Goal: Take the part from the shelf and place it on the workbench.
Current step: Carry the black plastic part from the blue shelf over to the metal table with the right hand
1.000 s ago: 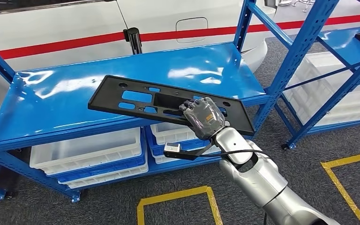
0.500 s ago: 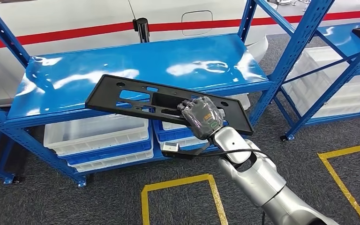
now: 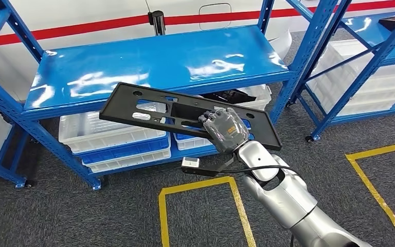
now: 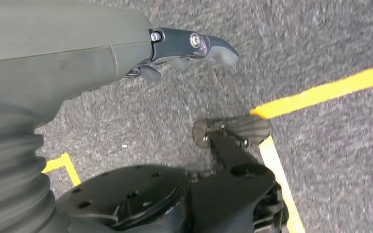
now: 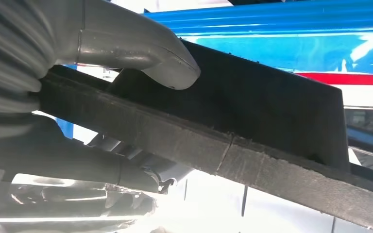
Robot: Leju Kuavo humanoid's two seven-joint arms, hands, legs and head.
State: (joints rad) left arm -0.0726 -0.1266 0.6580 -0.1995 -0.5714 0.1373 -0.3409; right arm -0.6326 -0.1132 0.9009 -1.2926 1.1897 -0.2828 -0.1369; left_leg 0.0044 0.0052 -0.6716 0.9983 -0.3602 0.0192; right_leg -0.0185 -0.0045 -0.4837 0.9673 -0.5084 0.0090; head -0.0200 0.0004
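The part is a long flat black plate (image 3: 154, 109) with several cut-outs. My right hand (image 3: 224, 128) grips its near long edge toward the right end and holds it in the air, in front of the blue shelf board (image 3: 149, 64). The plate is clear of the shelf and tilts down to the right. In the right wrist view the grey thumb (image 5: 141, 51) presses on the black part (image 5: 252, 116) with darker fingers underneath it. My left hand (image 4: 184, 46) hangs over grey carpet, its fingers open and empty.
Blue rack posts (image 3: 25, 118) stand at left and right of the shelf. White bins (image 3: 113, 136) sit on the lower level. A second blue rack (image 3: 370, 62) stands at the right. Yellow tape lines (image 3: 200, 206) mark the grey carpet.
The whole view has shifted: the shelf now looks farther off and higher in the picture, so the camera moved back. The plate stays in my right hand, now clear of the shelf board.
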